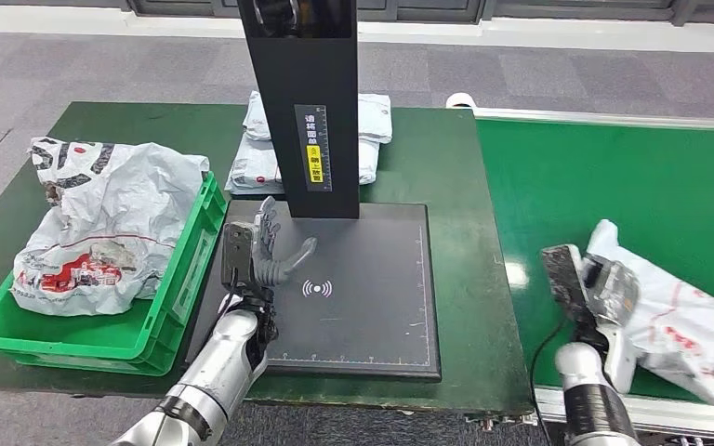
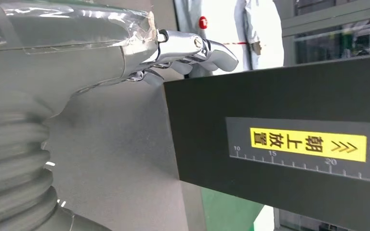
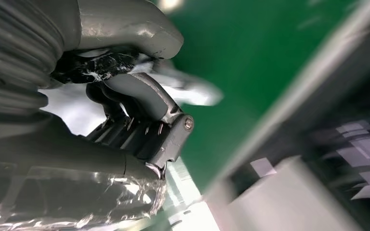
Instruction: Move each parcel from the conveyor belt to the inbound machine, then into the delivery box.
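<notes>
Bright green on the plastic crate (image 1: 172,307) at the lower left, stuffed with crumpled white mailer bags (image 1: 102,223) printed in red and black. Matt black on the flat scanner plate (image 1: 372,279) at centre, marked with a white wireless symbol, and on its upright post (image 1: 302,84) with a yellow label. Dark green on the conveyor belt (image 1: 614,177) at right, under a white plastic parcel (image 1: 674,311) with red print.

Evenly and brightly lit from overhead; soft shadows under scanner post (image 1: 302,102). Mild glare on belt (image 1: 614,177). Head view sharp. Right wrist view heavily motion-blurred; left wrist foreground slightly soft.
</notes>
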